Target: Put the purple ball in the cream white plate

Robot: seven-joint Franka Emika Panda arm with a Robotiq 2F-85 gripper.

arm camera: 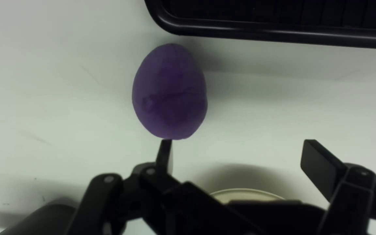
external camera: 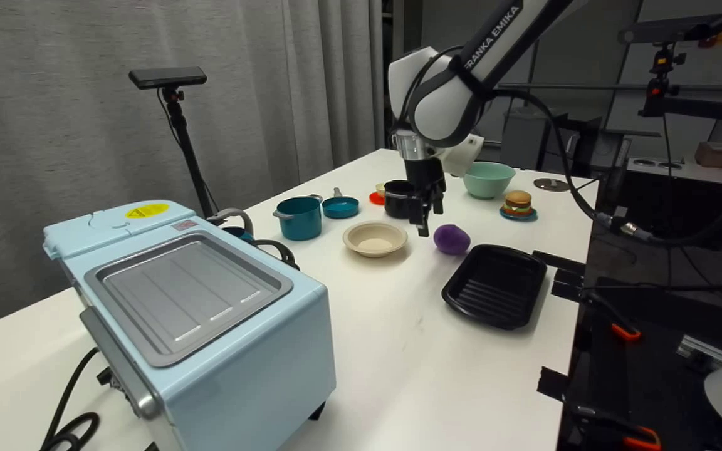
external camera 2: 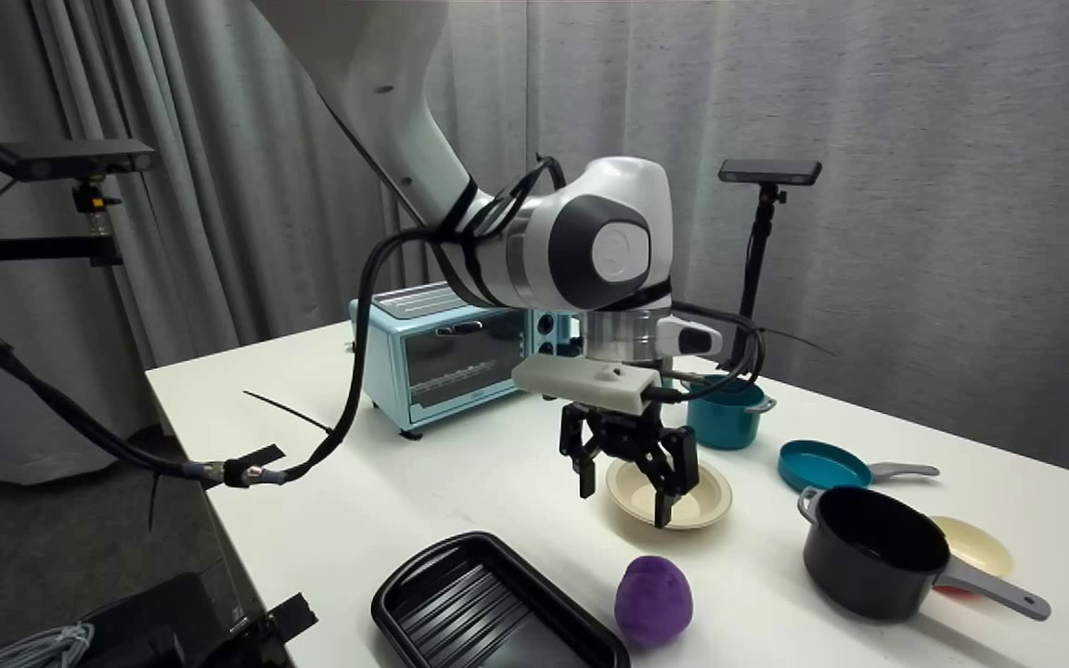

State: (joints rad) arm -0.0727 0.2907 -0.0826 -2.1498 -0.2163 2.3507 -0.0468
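Observation:
The purple ball point(external camera: 451, 239) rests on the white table beside the black tray; it also shows in an exterior view point(external camera 2: 653, 601) and in the wrist view point(arm camera: 170, 93). The cream white plate point(external camera: 375, 241) is a shallow round dish on the table, with nothing seen in it; it also shows in an exterior view point(external camera 2: 718, 501). In the wrist view only the plate's far rim point(arm camera: 246, 194) shows, the rest hidden by the gripper. My gripper point(external camera 2: 624, 507) is open and empty above the table, between plate and ball. In the wrist view the ball lies ahead of the left finger point(arm camera: 238, 141).
The black ribbed tray point(arm camera: 273, 30) lies close to the ball. A teal pot point(external camera: 299, 219), a teal pan point(external camera 2: 817, 464) and a black pot point(external camera 2: 873, 566) stand beyond the plate. A blue toaster oven point(external camera: 261, 351), a mint bowl point(external camera: 488, 180) and a toy burger point(external camera: 517, 203) are also on the table.

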